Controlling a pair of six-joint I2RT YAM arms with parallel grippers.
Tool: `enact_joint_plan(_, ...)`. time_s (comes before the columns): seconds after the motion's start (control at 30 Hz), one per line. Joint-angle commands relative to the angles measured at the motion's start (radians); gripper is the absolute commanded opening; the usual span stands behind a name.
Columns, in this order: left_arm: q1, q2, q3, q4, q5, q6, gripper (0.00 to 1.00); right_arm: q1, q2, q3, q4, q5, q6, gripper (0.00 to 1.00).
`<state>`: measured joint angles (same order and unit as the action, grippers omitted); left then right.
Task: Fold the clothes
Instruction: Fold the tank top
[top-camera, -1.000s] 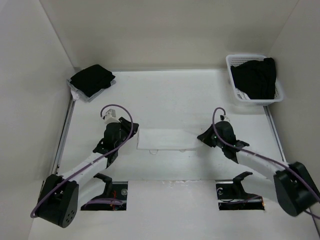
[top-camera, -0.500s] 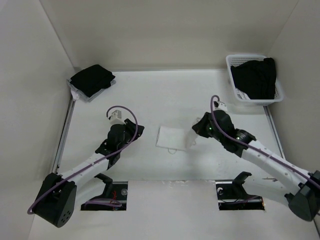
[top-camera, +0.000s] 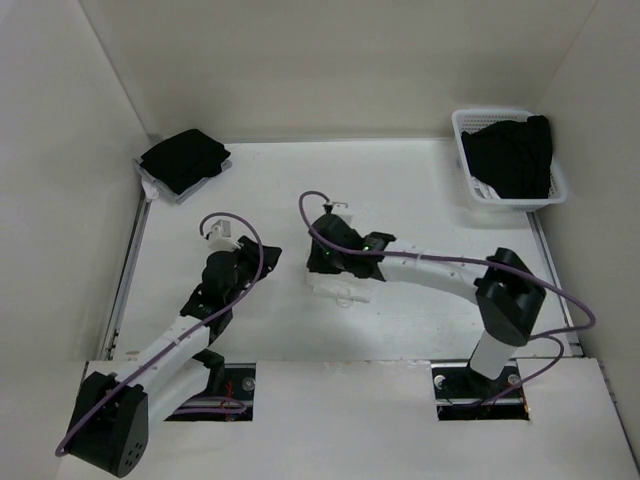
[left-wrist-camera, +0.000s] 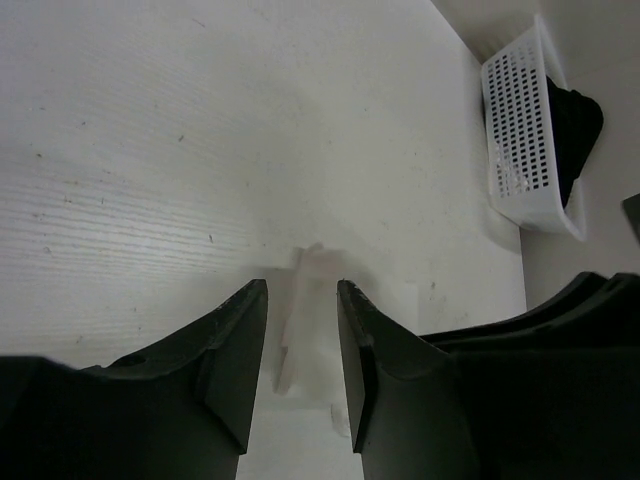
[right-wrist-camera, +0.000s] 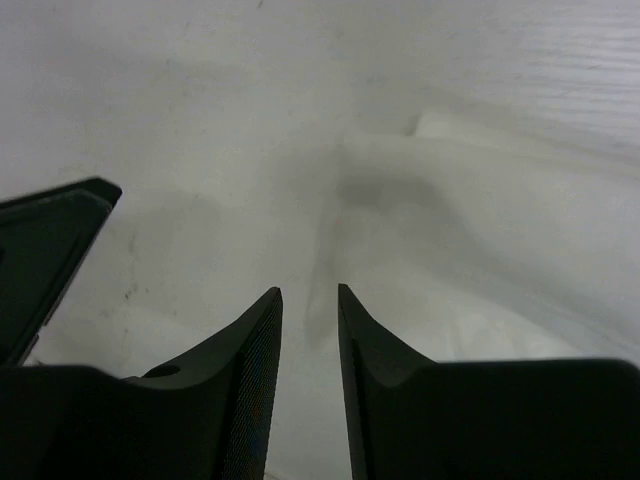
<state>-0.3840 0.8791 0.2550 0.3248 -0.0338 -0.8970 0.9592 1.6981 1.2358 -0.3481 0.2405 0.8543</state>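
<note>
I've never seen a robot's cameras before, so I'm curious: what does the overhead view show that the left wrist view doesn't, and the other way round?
Only the overhead view shows the folded black garment in the far left corner and both arms whole, with the right gripper over the white garment. Only the left wrist view shows the left gripper close up, its two fingers apart, and the small holes in the basket's side. Both show the table and the white basket holding black clothes.

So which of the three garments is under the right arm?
The small white garment at mid-table. The folded black garment sits in the far-left corner; the other black garment lies in the white basket.
</note>
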Motion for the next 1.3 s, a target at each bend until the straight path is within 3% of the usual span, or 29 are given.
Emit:
enact_joint_plan(0.0,0.036,-0.038,-0.01,0.01,0.049,0.012,0.33,0.065,0.057,0.088,0.001,-0.004,0.008,0.4)
enact_joint_plan(0.1,0.056,-0.051,-0.005,-0.006,0.063,0.013,0.33,0.091,0.026,0.079,0.017,0.011,0.011,0.52)
enact_joint_plan(0.23,0.034,-0.029,0.018,0.003,0.058,0.01,0.34,0.091,-0.113,-0.016,0.063,0.055,0.0,0.51)
enact_joint_plan(0.27,0.015,-0.013,0.027,0.008,0.055,0.009,0.34,0.088,-0.148,-0.051,0.072,0.062,0.0,0.47)
enact_joint_plan(0.4,-0.094,0.07,0.069,0.065,0.026,0.006,0.34,0.013,-0.248,-0.224,0.142,0.057,-0.008,0.1)
enact_joint_plan(0.47,-0.17,0.136,0.095,0.109,0.002,0.01,0.33,-0.032,-0.267,-0.297,0.193,0.042,-0.02,0.06)
enact_joint_plan(0.67,-0.301,0.29,0.125,0.117,-0.096,0.02,0.17,-0.13,-0.291,-0.464,0.339,-0.029,-0.032,0.09)
enact_joint_plan(0.93,-0.347,0.448,0.151,0.206,-0.149,0.006,0.17,-0.253,-0.207,-0.526,0.52,-0.11,-0.043,0.09)
enact_joint_plan(1.27,-0.255,0.578,0.101,0.198,-0.133,-0.046,0.18,-0.359,-0.052,-0.538,0.578,-0.141,-0.001,0.08)
